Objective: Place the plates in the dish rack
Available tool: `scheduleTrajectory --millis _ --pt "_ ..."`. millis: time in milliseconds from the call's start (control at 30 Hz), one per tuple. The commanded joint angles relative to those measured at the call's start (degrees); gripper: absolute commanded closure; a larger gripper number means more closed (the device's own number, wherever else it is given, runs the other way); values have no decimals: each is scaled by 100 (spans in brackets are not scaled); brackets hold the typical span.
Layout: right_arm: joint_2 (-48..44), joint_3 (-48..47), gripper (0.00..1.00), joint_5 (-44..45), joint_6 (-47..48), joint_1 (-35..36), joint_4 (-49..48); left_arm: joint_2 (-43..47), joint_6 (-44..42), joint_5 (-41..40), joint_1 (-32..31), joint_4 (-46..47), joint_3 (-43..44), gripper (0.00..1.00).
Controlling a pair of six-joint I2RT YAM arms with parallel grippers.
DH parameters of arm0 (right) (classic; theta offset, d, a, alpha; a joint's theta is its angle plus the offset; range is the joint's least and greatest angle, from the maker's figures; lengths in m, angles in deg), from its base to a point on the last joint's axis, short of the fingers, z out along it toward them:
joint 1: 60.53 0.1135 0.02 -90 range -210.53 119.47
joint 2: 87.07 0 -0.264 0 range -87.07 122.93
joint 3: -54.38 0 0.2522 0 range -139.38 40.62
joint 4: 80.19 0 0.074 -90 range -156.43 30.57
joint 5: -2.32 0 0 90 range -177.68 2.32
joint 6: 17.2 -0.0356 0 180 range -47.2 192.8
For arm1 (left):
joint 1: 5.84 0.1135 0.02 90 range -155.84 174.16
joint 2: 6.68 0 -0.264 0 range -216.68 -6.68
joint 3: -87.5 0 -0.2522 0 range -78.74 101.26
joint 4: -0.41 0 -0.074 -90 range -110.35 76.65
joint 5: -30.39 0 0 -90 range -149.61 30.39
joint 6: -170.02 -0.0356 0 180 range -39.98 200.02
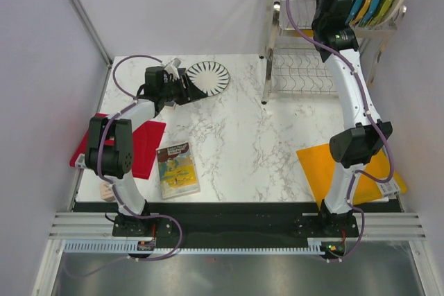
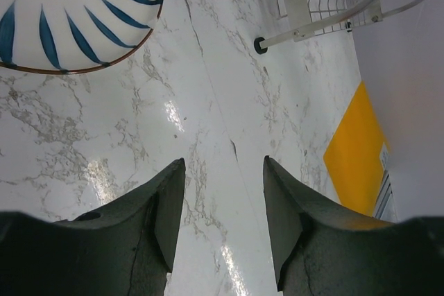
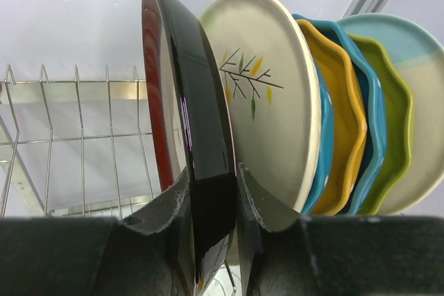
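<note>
Right fingers: the pads (image 3: 166,206) are clamped on the lower edge of the maroon-rimmed plate (image 3: 198,102), one on each face.
Right gripper (image 3: 211,192): closed on that plate and raised at the dish rack's upper shelf, at the far right corner of the table.
Maroon-rimmed plate: stands on edge and upright, with its glossy black back facing right and its red inner face left. Whether its bottom sits in a slot cannot be told.
Neighbouring plates: the cream twig plate (image 3: 270,116) stands just beside it on the right. Beyond that are a teal scalloped plate (image 3: 325,123), a yellow-orange plate (image 3: 347,123), a second teal one, a green one and a pale blue-and-cream one, all on edge in a row.
Dish rack (image 1: 298,74): shiny wire, two tiers. The upper slots to the left of the held plate stand bare, and the wavy lower shelf shows below.
Left fingers: the two dark pads (image 2: 170,206) are spread apart with only marble between them.
Left gripper (image 2: 222,171): open, low over the table (image 1: 263,143).
Striped plate (image 1: 208,77): white with dark radial stripes. It lies flat on the marble ahead of the left fingers, apart from them and left of the rack.
Other items: a red board (image 1: 149,147) by the left arm, an orange board (image 1: 322,168) by the right arm and a picture book (image 1: 177,169) at the near left.
</note>
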Motion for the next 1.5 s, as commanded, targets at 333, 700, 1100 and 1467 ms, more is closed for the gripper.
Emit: scheduleTrajectory --millis 333,700,1100,1467 --pt "388 -754 48 55 239 -95 -1053 -80 111 62 -1 201 104 44" --pt "-991 115 41 -251 440 72 -1203 -1713 -996 -465 -1 -1379 2630 52" --pt "-3189 3358 25 -3697 83 362 -510 -3068 -891 -1292 -194 -1926 3805 98" --pt "-3357 4563 21 -3891 -930 406 -175 -3051 -856 -1451 -668 -2339 3191 98"
